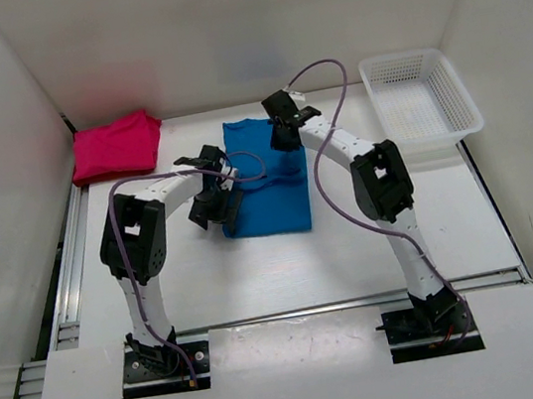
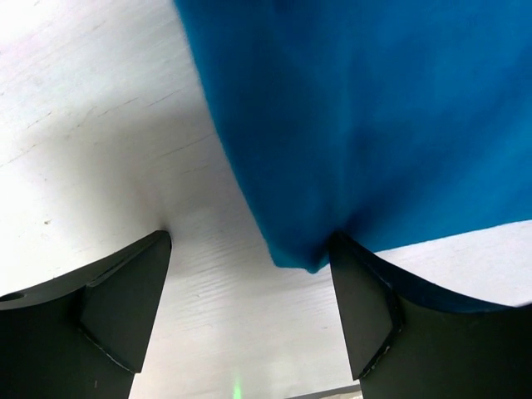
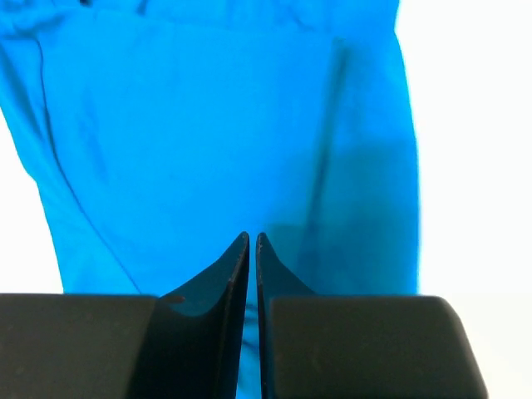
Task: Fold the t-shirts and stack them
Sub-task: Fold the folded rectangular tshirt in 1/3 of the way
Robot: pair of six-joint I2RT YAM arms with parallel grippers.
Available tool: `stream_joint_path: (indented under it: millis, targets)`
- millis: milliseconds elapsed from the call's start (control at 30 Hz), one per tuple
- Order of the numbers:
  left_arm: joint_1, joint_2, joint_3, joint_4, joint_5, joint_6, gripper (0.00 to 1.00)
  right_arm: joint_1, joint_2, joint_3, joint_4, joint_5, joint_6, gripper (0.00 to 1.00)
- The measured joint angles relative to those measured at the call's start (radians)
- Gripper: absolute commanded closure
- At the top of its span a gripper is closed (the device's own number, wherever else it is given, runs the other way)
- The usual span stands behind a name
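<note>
A bright blue t-shirt (image 1: 266,184) lies folded flat in the middle of the table. A pink-magenta t-shirt (image 1: 118,146) sits folded at the back left. My left gripper (image 1: 218,212) is open at the blue shirt's left edge. In the left wrist view the blue shirt (image 2: 374,108) ends in a corner that reaches just inside the left gripper (image 2: 249,241), against its right finger; bare table fills the gap. My right gripper (image 1: 287,136) hovers over the blue shirt's far end. In the right wrist view this gripper (image 3: 252,237) shows only a hairline slit, with nothing pinched, above the blue shirt (image 3: 216,125).
A white mesh basket (image 1: 450,82) stands at the back right. White walls close in the back and both sides. A purple cable (image 1: 329,180) loops along the right arm, over the shirt's right side.
</note>
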Motion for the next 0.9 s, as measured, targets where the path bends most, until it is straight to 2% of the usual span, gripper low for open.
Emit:
stream_joint_path:
  millis: [167,300,400,467,500,533,567,667,800,900]
  targets:
    - [-0.035,0.023,0.097,-0.060,-0.020,0.000,0.12,-0.009,-0.180,-0.183,0.013,-0.095,-0.042,0.92]
    - [-0.093,0.024,0.212,-0.089,-0.066,0.000,0.14,-0.010,-0.386,-0.373,0.042,-0.177,-0.040,0.95]
    - [-0.138,0.024,0.270,-0.095,-0.105,0.000,0.19,-0.025,-0.518,-0.517,0.061,-0.234,-0.030,1.00]
    - [-0.167,0.030,0.301,-0.105,-0.119,0.000,0.26,-0.037,-0.581,-0.615,0.080,-0.276,-0.019,1.00]
    - [-0.179,0.037,0.316,-0.108,-0.119,0.000,0.29,-0.042,-0.596,-0.655,0.087,-0.293,-0.014,1.00]
    - [-0.190,0.048,0.328,-0.106,-0.117,0.000,0.39,-0.047,-0.609,-0.707,0.103,-0.313,-0.008,1.00]
    - [-0.198,0.062,0.341,-0.105,-0.114,0.000,0.44,-0.051,-0.614,-0.755,0.111,-0.334,0.002,1.00]
    - [-0.209,0.135,0.389,-0.108,-0.091,0.000,0.57,-0.058,-0.614,-0.904,0.151,-0.405,0.044,1.00]
    - [-0.208,0.237,0.431,-0.088,-0.047,0.000,0.60,-0.073,-0.615,-1.085,0.244,-0.529,0.133,1.00]
    - [-0.206,0.299,0.477,-0.083,-0.027,0.000,0.60,-0.078,-0.615,-1.122,0.294,-0.596,0.183,1.00]
